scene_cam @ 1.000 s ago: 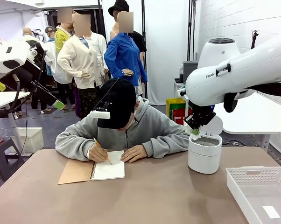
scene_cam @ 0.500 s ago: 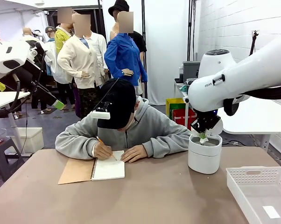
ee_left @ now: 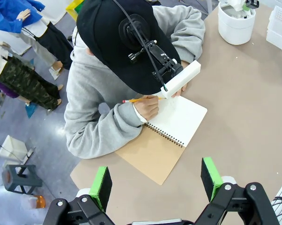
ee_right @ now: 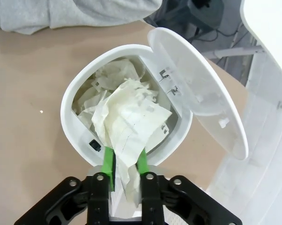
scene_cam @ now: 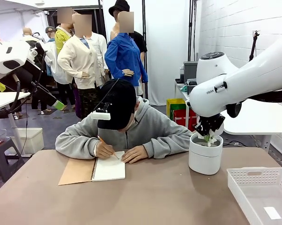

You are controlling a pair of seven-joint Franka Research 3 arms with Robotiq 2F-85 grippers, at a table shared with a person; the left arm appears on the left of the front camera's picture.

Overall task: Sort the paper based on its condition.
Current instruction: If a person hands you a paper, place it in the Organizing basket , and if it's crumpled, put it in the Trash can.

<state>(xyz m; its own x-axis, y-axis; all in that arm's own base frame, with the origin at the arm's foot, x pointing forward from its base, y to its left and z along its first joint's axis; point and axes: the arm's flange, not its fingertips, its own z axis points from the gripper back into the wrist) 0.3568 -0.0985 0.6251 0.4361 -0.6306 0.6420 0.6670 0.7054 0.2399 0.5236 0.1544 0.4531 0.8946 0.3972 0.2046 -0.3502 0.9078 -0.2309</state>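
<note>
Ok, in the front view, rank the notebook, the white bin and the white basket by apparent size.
1. white basket, though it is nearest the camera and cut off by the picture's edge
2. notebook
3. white bin, smallest, but farther off

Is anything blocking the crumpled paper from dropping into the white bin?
Nothing visible. The lid of the bin is flipped open, and the crumpled paper in the right gripper hangs right over its mouth.

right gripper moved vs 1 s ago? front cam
Yes. The right gripper has dropped and shifted toward picture right, from above the left rim of the white bin into its open mouth, with crumpled paper between its pads.
</note>
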